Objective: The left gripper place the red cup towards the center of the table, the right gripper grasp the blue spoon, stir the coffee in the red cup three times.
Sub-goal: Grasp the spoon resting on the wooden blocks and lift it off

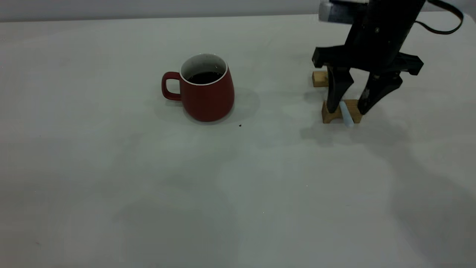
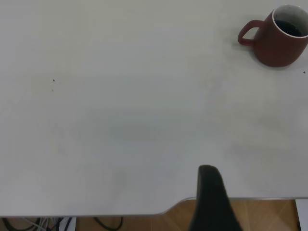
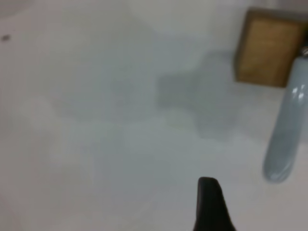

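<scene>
The red cup (image 1: 206,89) stands upright mid-table, holding dark coffee (image 1: 204,77). The blue spoon (image 1: 346,114) rests across a wooden block (image 1: 340,111).

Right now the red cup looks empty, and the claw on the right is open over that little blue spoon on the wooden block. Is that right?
Not quite: the red cup holds dark coffee, as the exterior view shows. The rest stands: the right gripper is open over the blue spoon on the wooden block.

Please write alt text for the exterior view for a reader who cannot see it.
The right gripper, fingers open, straddles the blue spoon resting on a wooden block. A red cup of coffee stands mid-table.
</scene>
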Controlling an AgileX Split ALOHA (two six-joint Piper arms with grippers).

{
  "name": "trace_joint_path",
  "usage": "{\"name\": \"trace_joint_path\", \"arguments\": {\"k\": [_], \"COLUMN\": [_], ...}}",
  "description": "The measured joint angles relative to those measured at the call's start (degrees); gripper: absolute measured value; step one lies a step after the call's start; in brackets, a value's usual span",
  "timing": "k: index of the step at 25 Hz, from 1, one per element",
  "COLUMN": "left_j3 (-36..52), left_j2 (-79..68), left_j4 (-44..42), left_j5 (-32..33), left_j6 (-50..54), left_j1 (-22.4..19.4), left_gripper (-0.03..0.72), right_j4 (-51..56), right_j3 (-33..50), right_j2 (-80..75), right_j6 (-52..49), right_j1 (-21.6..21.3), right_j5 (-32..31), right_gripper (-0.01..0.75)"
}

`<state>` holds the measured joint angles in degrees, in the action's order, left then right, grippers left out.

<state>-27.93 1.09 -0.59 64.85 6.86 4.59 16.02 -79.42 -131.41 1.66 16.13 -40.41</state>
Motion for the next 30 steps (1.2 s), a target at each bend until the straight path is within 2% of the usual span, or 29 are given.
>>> {"name": "trace_joint_path", "arguments": {"k": [7, 17, 21, 28, 30], "left_j3": [0.00, 0.00, 0.00, 0.00, 0.00], "left_j2": [0.00, 0.00, 0.00, 0.00, 0.00], "left_j4": [0.00, 0.00, 0.00, 0.00, 0.00], "left_j5": [0.00, 0.00, 0.00, 0.00, 0.00], "left_j6": [0.00, 0.00, 0.05, 0.05, 0.05], "left_j1": [0.00, 0.00, 0.00, 0.00, 0.00], "left_gripper": [0.551, 0.551, 0.551, 0.551, 0.551], "right_j4": [-2.41, -4.34, -5.89, -6.91, -6.91], "right_j3": [-3.99, -4.10, -4.10, -4.10, -4.10], "right_j2": [-4.96, -9.29, -9.55, -9.55, -9.33], "right_j6": [-2.20, -2.47, -2.47, -2.53, -2.59], "right_j1": [0.00, 0.00, 0.00, -0.05, -0.05], "right_j5": [-0.48, 1.64, 2.25, 2.17, 1.49], "right_gripper": [0.531, 0.510, 0.416, 0.121, 0.120]}}
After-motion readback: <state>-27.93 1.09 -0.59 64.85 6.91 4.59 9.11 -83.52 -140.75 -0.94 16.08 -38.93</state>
